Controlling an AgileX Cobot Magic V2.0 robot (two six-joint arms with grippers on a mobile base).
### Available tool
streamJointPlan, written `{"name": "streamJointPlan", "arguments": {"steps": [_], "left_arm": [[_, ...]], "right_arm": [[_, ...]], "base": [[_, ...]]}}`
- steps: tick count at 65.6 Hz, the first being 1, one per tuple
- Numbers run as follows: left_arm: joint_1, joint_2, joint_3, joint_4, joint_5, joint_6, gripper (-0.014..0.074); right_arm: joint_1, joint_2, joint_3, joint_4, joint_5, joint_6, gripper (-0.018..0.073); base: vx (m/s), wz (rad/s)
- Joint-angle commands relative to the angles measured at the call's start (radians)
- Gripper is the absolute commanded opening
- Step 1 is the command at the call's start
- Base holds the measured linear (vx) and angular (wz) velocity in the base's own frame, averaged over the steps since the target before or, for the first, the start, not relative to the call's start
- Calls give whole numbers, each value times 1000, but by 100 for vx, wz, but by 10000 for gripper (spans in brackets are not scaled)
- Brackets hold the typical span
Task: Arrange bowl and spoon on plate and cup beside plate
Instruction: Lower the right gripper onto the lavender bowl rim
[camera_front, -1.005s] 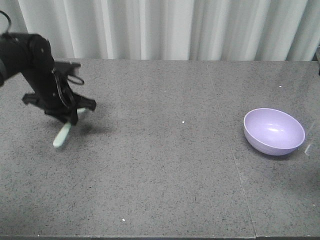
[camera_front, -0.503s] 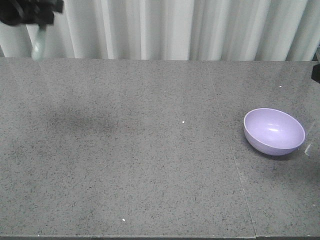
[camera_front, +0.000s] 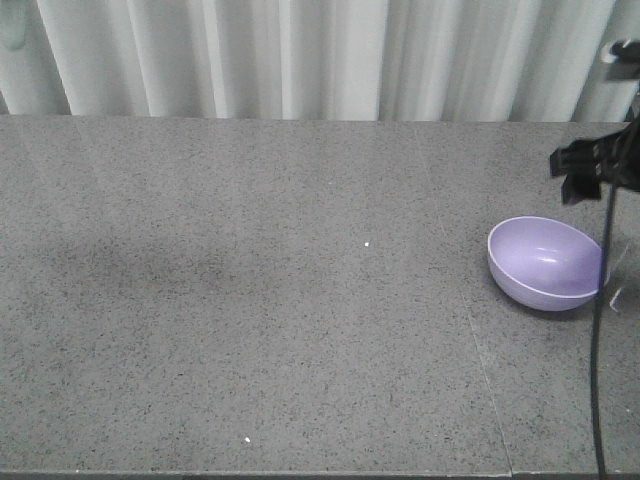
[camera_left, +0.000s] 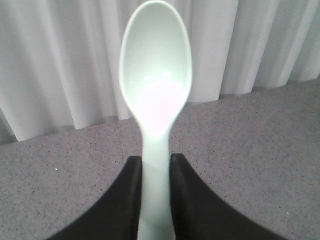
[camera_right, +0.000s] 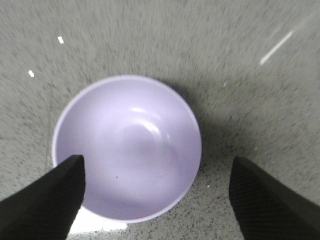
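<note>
My left hand (camera_left: 156, 160) was low on the left of the tabletop a second ago. Now it has risen out of the front view and is clamped on the handle of the short, pale mint-green plastic spoon (camera_left: 156, 75). The spoon is held clear of the surface, its glossy oval scoop standing up against the white pleated curtain (camera_front: 300, 60). So I judge the spoon is picked and ready to carry.

My right hand (camera_right: 157, 162) has come in from the right edge. It hangs above the small round lavender plastic bowl (camera_front: 548, 262), fingers spread wide to either side of the rim and touching nothing. The bowl sits upright at the right of the speckled grey stone-look tabletop (camera_front: 300, 330), smooth and shiny inside. I see no plate or cup in any view, so the placing is all ahead.
</note>
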Motion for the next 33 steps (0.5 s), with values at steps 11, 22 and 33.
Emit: {"name": "streamJointPlan", "arguments": {"steps": [11,22,33], "left_arm": [[-6,-30,114,12,-132,12,-6],[-6,-30,150,12,-159,12,-6],[-6,-30,150,12,-175,12,-6]], "right_arm": [[-32,51,-34,-15,-30,-11,580],[-113,88,-34,30,-10,-51,580],[-131,119,-34,61,-25,-71,580]], "base": [[0,0],[0,0],[0,0]]}}
